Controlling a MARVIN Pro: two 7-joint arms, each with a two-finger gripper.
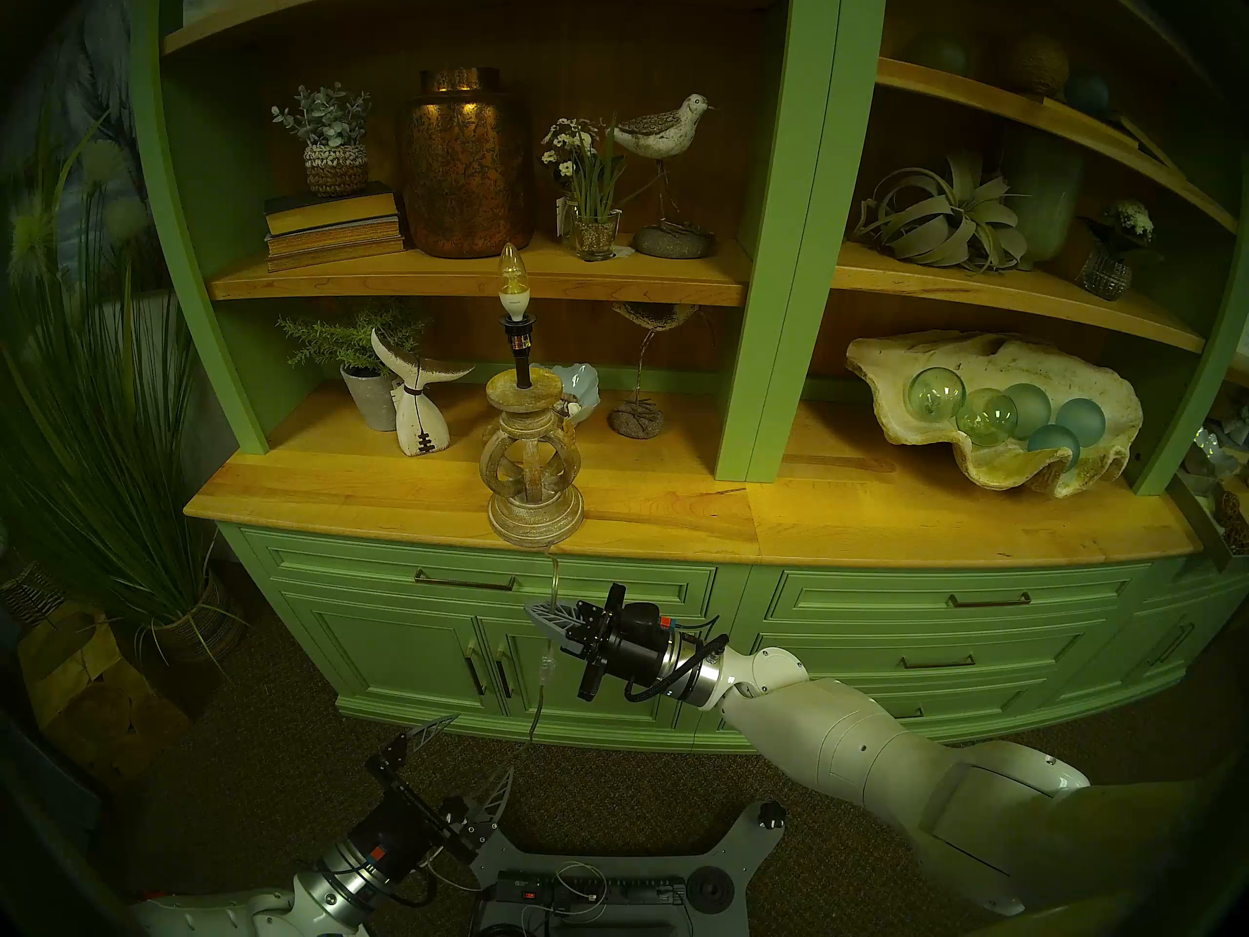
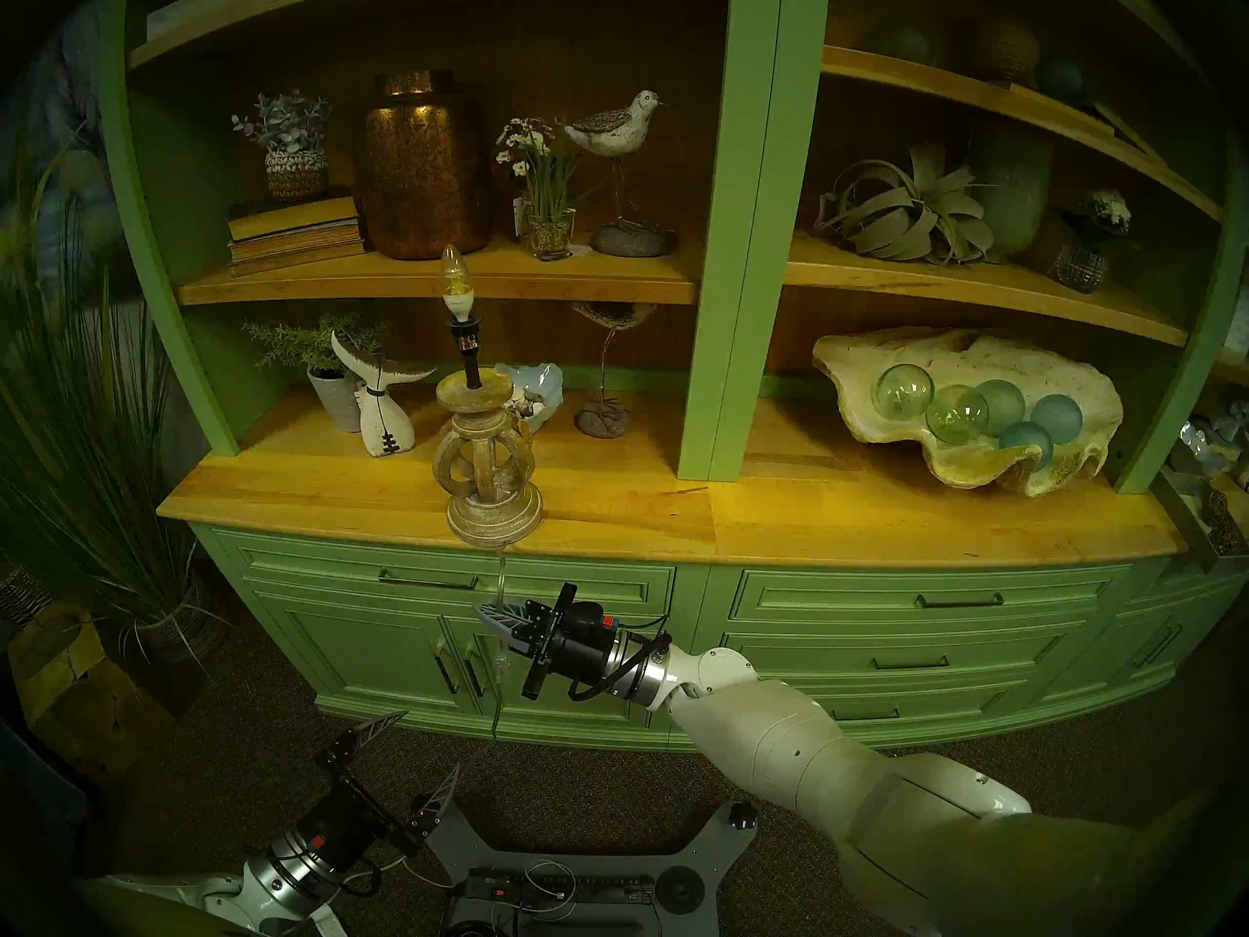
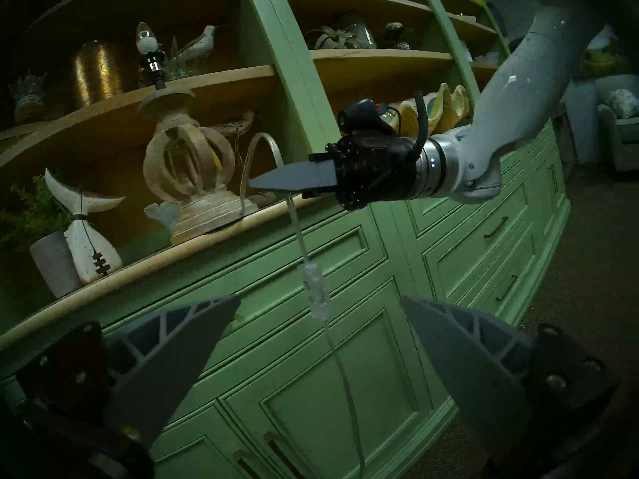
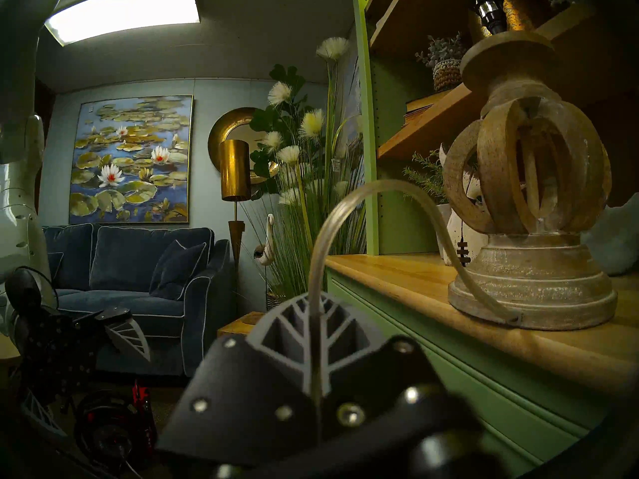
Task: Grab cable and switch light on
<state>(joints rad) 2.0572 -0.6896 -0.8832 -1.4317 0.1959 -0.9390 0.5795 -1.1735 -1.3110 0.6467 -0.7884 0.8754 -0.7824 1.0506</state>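
The lamp [image 1: 534,435] stands upright at the front edge of the wooden worktop [image 1: 878,510], its whitewashed openwork-sphere base topped by a black stem and a bare, unlit candle bulb [image 1: 512,273]. Its clear cable [image 3: 301,236] arcs from the foot and hangs down the cabinet front, the inline switch [image 3: 316,291] dangling partway along.

The wooden table [image 1: 676,510] carried the lamp [image 1: 534,469] at its near edge, a whale-tail figure [image 1: 419,408] farther left, and a giant shell [image 1: 993,408] right.
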